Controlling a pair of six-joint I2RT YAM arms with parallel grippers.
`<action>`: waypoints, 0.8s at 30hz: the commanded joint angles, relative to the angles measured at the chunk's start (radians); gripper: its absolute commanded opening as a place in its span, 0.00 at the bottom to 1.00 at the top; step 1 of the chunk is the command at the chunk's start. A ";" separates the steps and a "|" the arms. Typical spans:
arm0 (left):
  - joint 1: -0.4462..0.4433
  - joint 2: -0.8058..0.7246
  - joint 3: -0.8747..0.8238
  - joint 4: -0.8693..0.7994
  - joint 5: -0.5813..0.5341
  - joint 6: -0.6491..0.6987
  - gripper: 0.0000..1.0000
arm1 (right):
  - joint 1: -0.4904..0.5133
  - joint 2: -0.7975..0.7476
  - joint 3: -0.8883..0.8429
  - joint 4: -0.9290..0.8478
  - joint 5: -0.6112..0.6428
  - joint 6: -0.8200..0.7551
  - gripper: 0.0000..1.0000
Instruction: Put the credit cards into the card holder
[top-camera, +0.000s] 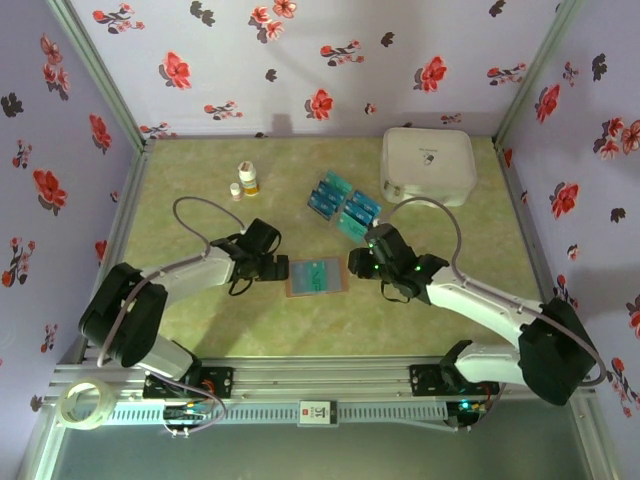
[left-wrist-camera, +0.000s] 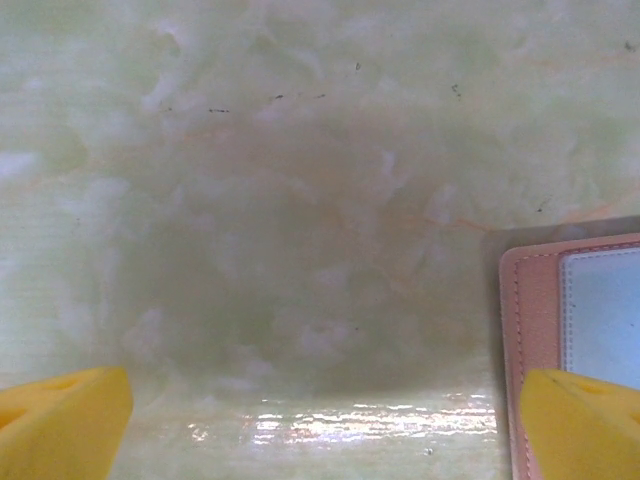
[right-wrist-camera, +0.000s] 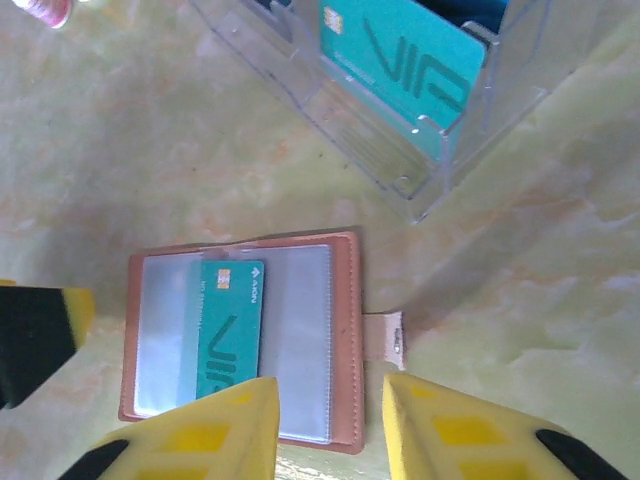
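Observation:
The brown card holder lies open on the table between both grippers. One teal credit card sits in its clear sleeves. More teal credit cards stand in clear boxes behind it. My left gripper is open at the holder's left edge, with nothing between its yellow fingertips. My right gripper is only partly open just above the holder's right edge, near the clasp tab, and holds nothing.
A large white rounded case stands at the back right. Two small bottles stand at the back left. A tape roll rests on the front rail at the left. Flowered walls close three sides.

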 joint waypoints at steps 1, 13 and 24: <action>-0.010 0.024 0.035 0.012 0.001 0.020 1.00 | 0.011 0.041 -0.029 0.097 -0.068 0.067 0.26; -0.032 0.082 0.059 -0.001 -0.042 0.041 1.00 | 0.085 0.251 0.022 0.241 -0.072 0.114 0.13; -0.034 0.114 0.051 -0.003 -0.072 0.054 1.00 | 0.085 0.346 0.060 0.261 -0.052 0.112 0.06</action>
